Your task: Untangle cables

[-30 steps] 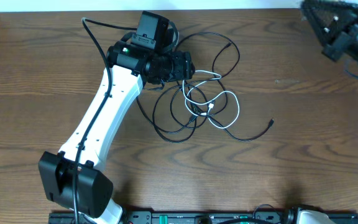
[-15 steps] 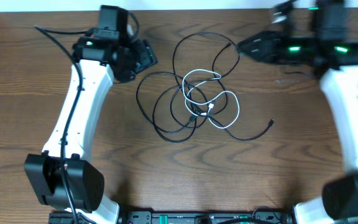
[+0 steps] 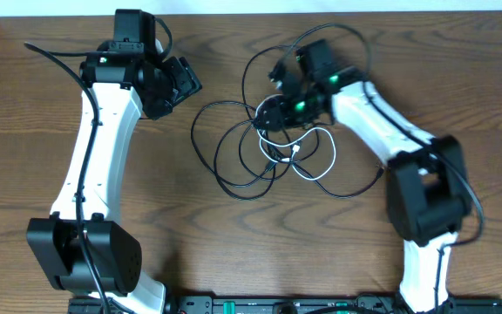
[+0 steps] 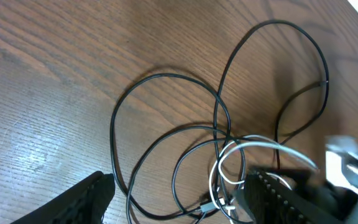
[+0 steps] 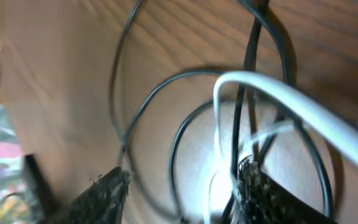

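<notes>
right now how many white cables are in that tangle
1. The white cable loops through the black cables, its upper part beneath the right claw; more could hide under that claw.

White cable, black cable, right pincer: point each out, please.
white cable (image 3: 330, 150): overhead view, its right-hand loop.
black cable (image 3: 193, 139): overhead view, left edge of its big loop.
right pincer (image 5: 182, 186): right wrist view, midway between its fingertips.

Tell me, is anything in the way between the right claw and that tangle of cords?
Nothing visible is. The right gripper is still coming down above the upper part of the cables, jaws apart, with black and white strands still below its fingers. The left gripper is off to the side, apart from them.
</notes>
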Controlling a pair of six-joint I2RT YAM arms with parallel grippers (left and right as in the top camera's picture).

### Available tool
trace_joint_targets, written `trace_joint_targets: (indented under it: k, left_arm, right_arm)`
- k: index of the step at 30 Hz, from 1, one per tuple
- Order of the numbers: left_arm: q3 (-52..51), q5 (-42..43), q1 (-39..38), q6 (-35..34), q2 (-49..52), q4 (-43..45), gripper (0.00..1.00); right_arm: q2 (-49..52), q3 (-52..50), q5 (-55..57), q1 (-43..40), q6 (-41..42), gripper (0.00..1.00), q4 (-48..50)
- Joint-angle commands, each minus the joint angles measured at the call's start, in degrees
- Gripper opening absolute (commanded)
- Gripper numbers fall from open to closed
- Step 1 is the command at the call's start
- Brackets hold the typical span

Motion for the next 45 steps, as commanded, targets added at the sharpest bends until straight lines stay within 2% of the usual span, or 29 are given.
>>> trace_joint_targets:
  k: [1, 4, 11, 18, 23, 32, 45]
  left_arm:
    - [-0.68, -0.83, -0.02, -0.66, 0.33, -0.76, 0.72]
    - [-0.70, -1.03, -0.02, -0.66, 0.33, -1.16, 0.72]
    - [-0.72, -1.27, -0.02, -0.48, 0.35, -1.29, 0.72]
    - [-0.72, -1.27, -0.02, -0.48, 0.44, -1.33, 0.72]
    - [-0.72, -1.25, -0.02, -0.48, 0.44, -1.33, 0.72]
    - [-0.96, -1.20, -0.48, -0.44, 0.46, -1.88, 0.72]
    - [-1.11, -1.22, -7.63, -0.22, 4.52, -1.92, 0.72]
  right_arm:
    - [4.76, -0.17, 0.92, 1.77, -2.75, 0.56, 5.16]
    - [7.65, -0.17, 0.07, 2.91, -2.73, 0.56, 9.14]
    - [9.75, -0.17, -2.25, 5.84, -1.57, 0.46, 15.32]
    - [9.62, -0.04, -2.62, 5.20, 0.98, 0.15, 16.06]
    - [7.85, 0.13, -7.96, 2.08, 1.60, 0.02, 15.17]
    - [-1.09, 0.13, -19.56, -2.67, 1.57, 0.01, 9.60]
    - [-30.36, 3.85, -22.34, -12.02, 6.56, 0.01, 9.81]
